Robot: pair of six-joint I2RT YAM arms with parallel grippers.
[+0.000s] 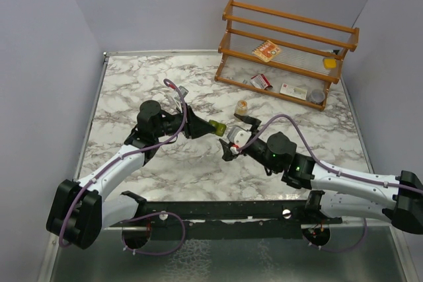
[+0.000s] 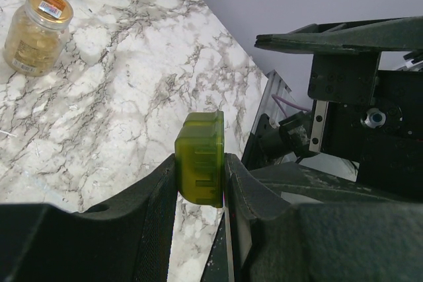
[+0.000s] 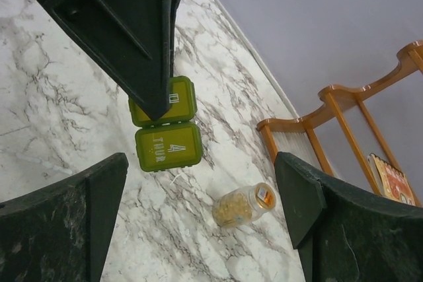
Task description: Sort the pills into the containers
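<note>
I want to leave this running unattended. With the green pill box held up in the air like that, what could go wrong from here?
1. The left end effector seems to pinch only one end of the pill box. A push from the open right end effector could twist it loose.
2. The bottle stands close by on the table. A swing of the right end effector might tip it.

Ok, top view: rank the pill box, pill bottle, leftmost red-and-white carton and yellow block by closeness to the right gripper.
1. pill box, held just left of the right gripper.
2. pill bottle, standing just beyond.
3. red-and-white carton, left end of the rack's lower shelf.
4. yellow block, far right of the rack.
</note>
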